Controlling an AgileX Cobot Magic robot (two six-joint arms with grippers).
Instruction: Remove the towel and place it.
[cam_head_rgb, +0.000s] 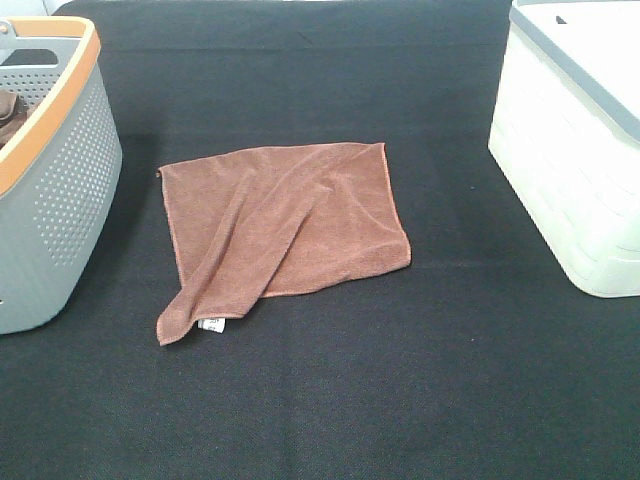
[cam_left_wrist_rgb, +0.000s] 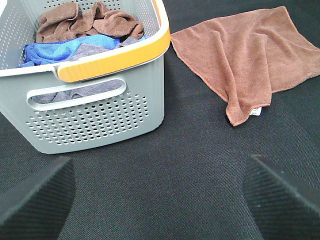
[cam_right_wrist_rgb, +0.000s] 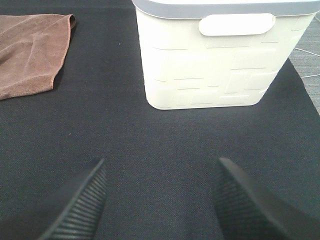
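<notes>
Both open grippers (left (cam_left_wrist_rgb: 160, 200), right (cam_right_wrist_rgb: 160, 200)) well apart from towel (cam_head_rgb: 285, 225).

looks like a staged tabletop test setup, not a real laundry room: black cloth mat (cam_head_rgb: 330, 400) over the whole surface, grey perforated basket (cam_head_rgb: 70, 190) stuffed with cloths one side, white bin (cam_head_rgb: 560, 180) on the other
</notes>
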